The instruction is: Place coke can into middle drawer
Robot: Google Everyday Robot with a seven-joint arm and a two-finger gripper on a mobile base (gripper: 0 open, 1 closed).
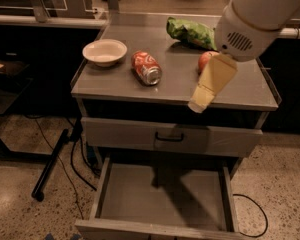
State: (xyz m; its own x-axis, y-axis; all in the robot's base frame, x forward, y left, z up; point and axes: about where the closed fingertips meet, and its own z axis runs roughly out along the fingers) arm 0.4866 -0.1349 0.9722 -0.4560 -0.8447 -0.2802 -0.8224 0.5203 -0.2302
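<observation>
The claw (pixel 209 85), a cream piece hanging from the bulky white arm (pixel 257 16), hovers over the right part of the grey counter (pixel 115 84), its tip near the front edge. Whether it is spread or pressed together, I cannot tell. It holds nothing that shows. Just behind it a red apple (pixel 205 60) is partly hidden. The coke can (pixel 146 68) lies on its side on the counter, well to the left of the claw and apart from it. A white bowl (pixel 105 51) sits left of the can and a green bag (pixel 190 31) lies at the back. Below, the upper drawer front (pixel 125 134) with its black handle (pixel 169 137) is closed. The middle drawer (pixel 140 194) stands pulled out.
</observation>
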